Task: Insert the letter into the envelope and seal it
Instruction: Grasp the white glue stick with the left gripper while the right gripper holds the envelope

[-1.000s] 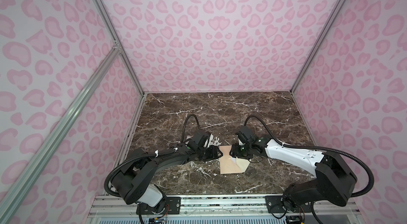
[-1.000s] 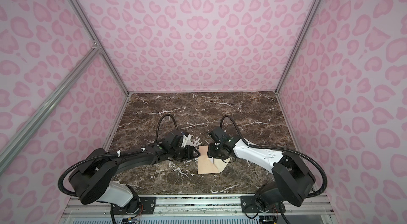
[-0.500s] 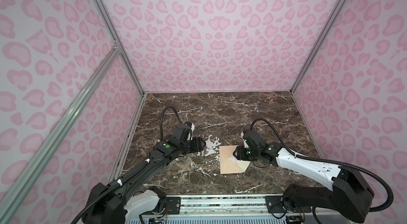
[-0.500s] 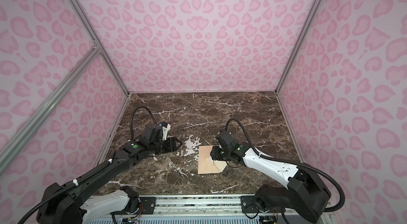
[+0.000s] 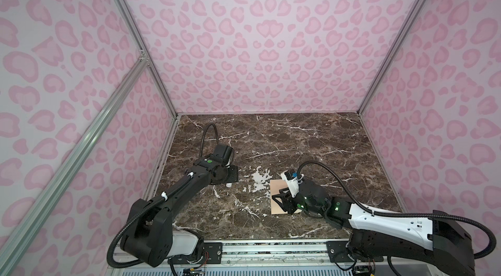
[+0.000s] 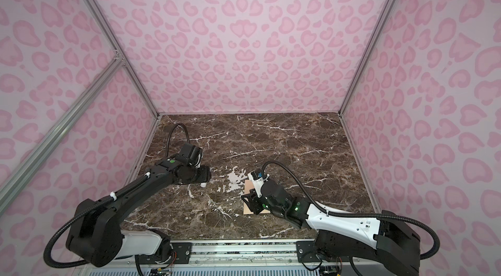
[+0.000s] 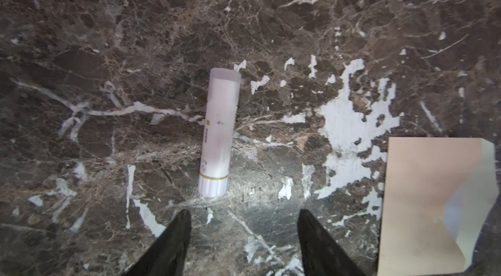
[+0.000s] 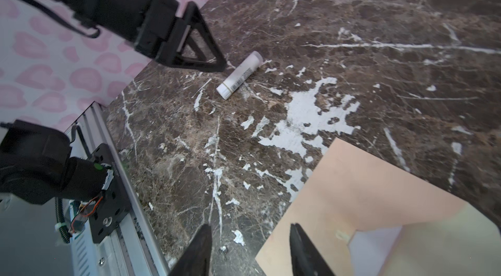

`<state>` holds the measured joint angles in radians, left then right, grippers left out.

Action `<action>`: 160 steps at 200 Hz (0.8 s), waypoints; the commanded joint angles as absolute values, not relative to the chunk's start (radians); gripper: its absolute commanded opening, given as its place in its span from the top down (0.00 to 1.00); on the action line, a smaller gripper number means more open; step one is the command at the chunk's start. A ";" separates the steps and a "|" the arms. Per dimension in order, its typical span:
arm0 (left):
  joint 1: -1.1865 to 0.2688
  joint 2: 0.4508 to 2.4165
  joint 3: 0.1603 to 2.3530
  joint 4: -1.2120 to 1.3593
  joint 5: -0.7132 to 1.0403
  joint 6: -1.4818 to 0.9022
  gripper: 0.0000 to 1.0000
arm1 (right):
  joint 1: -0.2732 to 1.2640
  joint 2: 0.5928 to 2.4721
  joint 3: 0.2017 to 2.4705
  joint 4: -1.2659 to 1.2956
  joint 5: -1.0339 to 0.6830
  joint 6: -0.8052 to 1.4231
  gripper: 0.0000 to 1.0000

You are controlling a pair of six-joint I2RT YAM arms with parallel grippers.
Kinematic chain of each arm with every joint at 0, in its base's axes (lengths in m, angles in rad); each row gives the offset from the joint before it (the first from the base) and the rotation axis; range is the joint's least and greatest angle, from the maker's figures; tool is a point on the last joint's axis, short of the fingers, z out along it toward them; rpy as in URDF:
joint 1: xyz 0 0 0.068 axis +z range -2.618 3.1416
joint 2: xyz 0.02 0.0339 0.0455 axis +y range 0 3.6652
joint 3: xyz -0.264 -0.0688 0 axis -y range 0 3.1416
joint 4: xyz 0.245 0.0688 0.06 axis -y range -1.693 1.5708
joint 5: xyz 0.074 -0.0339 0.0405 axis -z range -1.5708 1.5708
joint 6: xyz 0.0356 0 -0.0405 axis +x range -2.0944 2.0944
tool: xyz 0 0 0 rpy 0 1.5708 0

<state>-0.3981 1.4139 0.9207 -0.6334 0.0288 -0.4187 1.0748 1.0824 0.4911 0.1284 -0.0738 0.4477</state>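
Observation:
The peach-tan envelope (image 5: pixel 278 189) (image 6: pixel 248 188) lies flat on the marble table, right of the middle. Its flap end shows a pale white patch (image 8: pixel 375 250) in the right wrist view, probably the letter's plain face. My right gripper (image 5: pixel 280 200) (image 8: pixel 250 230) hovers open at the envelope's near-left edge, one finger over the paper (image 8: pixel 366 196) and the other over bare marble. My left gripper (image 5: pixel 230 177) (image 7: pixel 244 215) stands open and empty to the left. A white glue stick (image 7: pixel 219 131) (image 8: pixel 240 75) lies just beyond its fingertips. The envelope (image 7: pixel 423 201) shows at the edge of that view.
Pink patterned walls (image 5: pixel 271 44) close the table on three sides. An aluminium rail (image 5: pixel 271 247) with both arm bases runs along the front edge. A white blotch in the marble (image 5: pixel 260 179) lies between the glue stick and the envelope.
My left arm has pulled away from the envelope to the left, over the glue stick. My right gripper has drawn back toward the front over the envelope, its jaws a little narrower.

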 commanded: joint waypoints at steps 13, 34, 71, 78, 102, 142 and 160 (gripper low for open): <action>-0.375 1.526 0.999 -0.656 0.043 -0.343 0.36 | 1.142 1.105 0.480 0.252 -0.085 0.324 0.52; -0.364 1.606 1.046 -0.675 0.027 -0.311 0.38 | 1.171 1.131 0.488 0.238 -0.071 0.314 0.52; -0.350 1.705 1.102 -0.718 -0.004 -0.284 0.43 | 1.186 1.155 0.483 0.231 -0.051 0.322 0.52; -0.350 1.720 1.110 -0.725 -0.007 -0.280 0.44 | 1.186 1.155 0.482 0.230 -0.049 0.322 0.52; -0.349 1.744 1.130 -0.736 -0.007 -0.266 0.47 | 1.186 1.154 0.475 0.224 -0.043 0.321 0.52; -0.347 1.772 1.176 -0.759 0.005 -0.254 0.53 | 1.186 1.159 0.469 0.218 -0.025 0.320 0.51; -0.346 1.797 1.205 -0.781 0.006 -0.249 0.56 | 1.186 1.159 0.469 0.216 -0.026 0.321 0.51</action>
<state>-0.3477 1.7714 1.1717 -0.7303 0.0040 -0.2665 1.1847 1.1545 0.4736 0.2111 -0.0452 0.3286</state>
